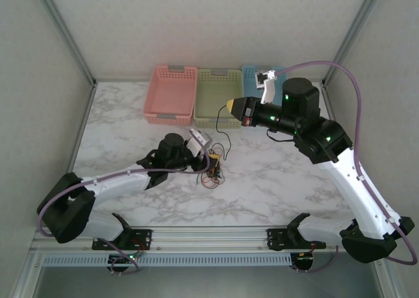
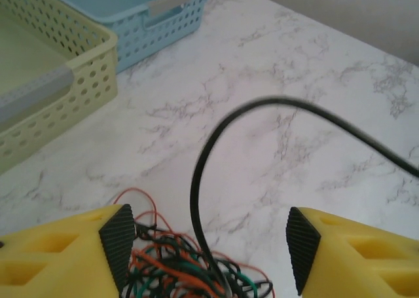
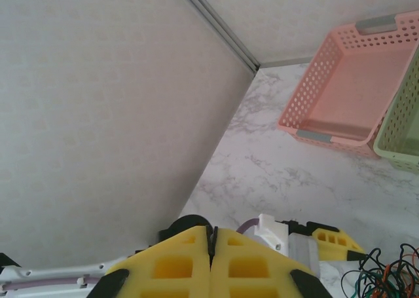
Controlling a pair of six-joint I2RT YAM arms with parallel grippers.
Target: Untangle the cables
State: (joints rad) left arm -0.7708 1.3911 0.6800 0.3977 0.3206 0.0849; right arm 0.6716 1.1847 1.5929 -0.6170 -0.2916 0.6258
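Table (image 1: 275,180): white marbled top; it carries everything listed below.
My right arm (image 1: 327,141): raised over the far right part of the table, with its wrist turned toward my left.
My left arm (image 1: 111,180): stretched low across the table, reaching toward the middle.
Baskets: pink basket (image 1: 171,95), green basket (image 1: 218,95) and blue basket (image 2: 131,10) stand side by side along the far edge.
My left gripper (image 2: 203,245): jaws spread, with a wide gap between the black pads. It sits low over the wire heap. I cannot tell whether the loose strands by one pad touch it. Nothing is pinched.
My right gripper (image 3: 211,236): jaws pressed together, yellow fingers meeting along one seam. It holds the black strand between them. It hangs in the air before the green basket.
Cables (image 1: 213,175): a heap of black, green, red and orange wires on the table centre, directly under my left jaws. The heap is a knot with no clear long axis.
Black strand (image 2: 262,101): rises out of the heap, passes through my left jaw gap clear of both pads, then arcs over to the right. In the top view it runs near to far, toward the baskets.
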